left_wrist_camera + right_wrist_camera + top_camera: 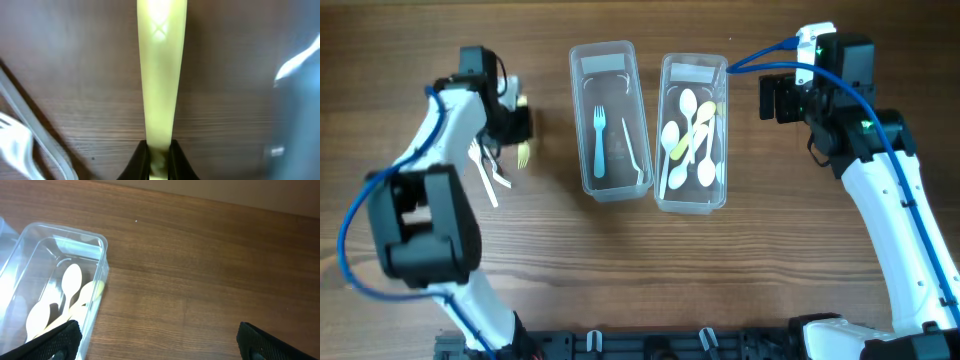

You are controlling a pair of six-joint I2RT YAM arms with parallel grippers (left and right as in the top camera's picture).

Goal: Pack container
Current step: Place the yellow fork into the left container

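Observation:
My left gripper (517, 125) is shut on a yellow fork (523, 154) by its handle (159, 75), just above the table, left of the containers. White cutlery (485, 170) lies on the table beside it and shows in the left wrist view (20, 145). The left clear container (610, 185) holds a teal fork (600, 140) and a clear utensil. The right clear container (692, 200) holds several white and yellow spoons (692, 130); it shows in the right wrist view (97, 275). My right gripper (772, 98) is open and empty, right of that container.
The arm bases and a black rail (650, 345) sit at the near table edge. Bare wooden table (200, 270) lies right of the spoon container.

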